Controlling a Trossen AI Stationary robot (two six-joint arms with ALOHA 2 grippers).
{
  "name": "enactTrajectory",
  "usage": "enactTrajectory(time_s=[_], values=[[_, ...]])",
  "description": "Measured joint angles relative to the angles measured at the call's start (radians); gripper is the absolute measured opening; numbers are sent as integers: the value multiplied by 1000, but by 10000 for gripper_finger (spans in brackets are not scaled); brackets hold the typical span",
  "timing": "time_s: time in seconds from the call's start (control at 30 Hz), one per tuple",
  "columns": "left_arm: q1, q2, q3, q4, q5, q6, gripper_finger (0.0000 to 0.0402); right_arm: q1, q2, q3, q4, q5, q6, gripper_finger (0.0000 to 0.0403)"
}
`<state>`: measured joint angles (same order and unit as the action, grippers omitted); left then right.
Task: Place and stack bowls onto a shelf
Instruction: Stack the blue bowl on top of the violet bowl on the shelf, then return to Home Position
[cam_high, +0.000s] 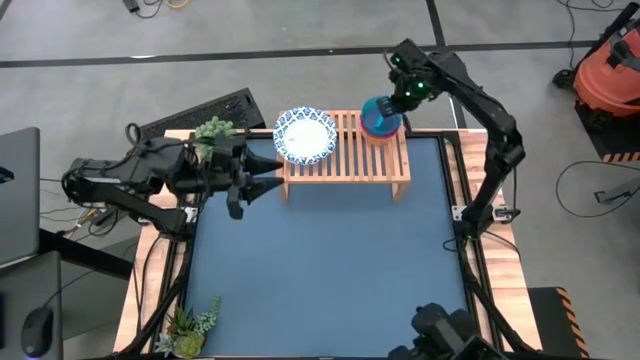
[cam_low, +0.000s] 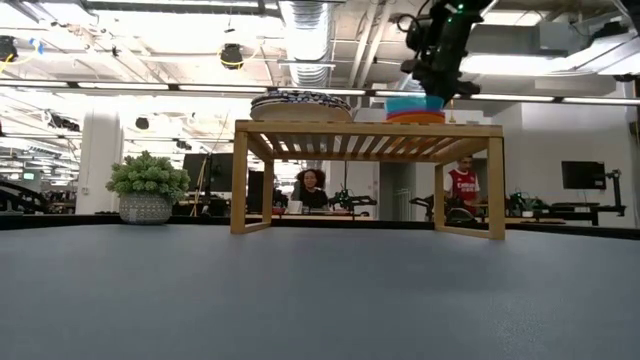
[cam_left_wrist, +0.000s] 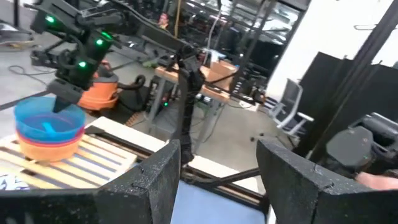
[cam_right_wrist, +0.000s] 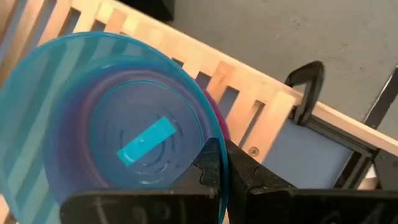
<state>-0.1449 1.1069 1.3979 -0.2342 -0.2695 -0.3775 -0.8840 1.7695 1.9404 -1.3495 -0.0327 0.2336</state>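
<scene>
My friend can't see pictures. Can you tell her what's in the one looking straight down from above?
A low light-wood slatted shelf stands at the far edge of a dark blue table, holding a white bowl with a blue patterned rim and a stack of small plastic bowls, teal on top. The right gripper pinches that stack's rim; the left gripper waits open beside the shelf.

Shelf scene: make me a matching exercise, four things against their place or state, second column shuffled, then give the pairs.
Things:
1. patterned bowl
2. teal bowl
3. left gripper
4. potted plant

Places or states:
A. open, off the shelf's left end
B. on the shelf's left part
C. at the table's near left corner
D. top of the coloured stack, its rim pinched by the right gripper

Pairs: 1-B, 2-D, 3-A, 4-C
</scene>
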Motion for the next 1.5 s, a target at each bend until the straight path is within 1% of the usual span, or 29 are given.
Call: enactTrajectory(time_s=[0.13,0.2,0.33,0.43,0.6,0.67,0.77,0.83,1.0,1.1,1.2,1.3,1.37,1.5], values=[[23,0,0,-9,2,0,197,3,20,0,2,-10,-11,25],[25,0,0,-16,3,-6,197,6,19,0,1,-20,-25,40],[25,0,0,-18,4,-8,197,13,18,0,0,-20,-41,85],[25,0,0,-21,25,-9,197,13,18,0,0,-22,-46,122],[25,0,0,-22,28,-9,197,20,15,0,-6,-25,-50,193],[25,1,0,-21,28,-10,197,19,3,0,-8,-25,-47,218],[25,-1,0,-11,28,-11,197,19,-42,0,1,-25,-26,242],[25,-3,0,-7,28,-11,197,19,-79,1,12,-25,-25,248],[25,-3,0,7,21,-14,197,19,-177,0,34,-25,-20,248],[25,-3,0,7,21,-42,197,18,-251,0,58,-24,-24,249],[25,-3,0,7,21,-83,197,22,-323,0,99,-23,-87,249],[25,-2,0,-7,21,-129,197,54,-399,0,119,-22,-128,249],[25,-1,0,-39,20,-120,197,78,-446,1,116,-22,-133,249],[25,-1,0,-121,18,-33,197,106,-524,1,77,-22,-158,249]])
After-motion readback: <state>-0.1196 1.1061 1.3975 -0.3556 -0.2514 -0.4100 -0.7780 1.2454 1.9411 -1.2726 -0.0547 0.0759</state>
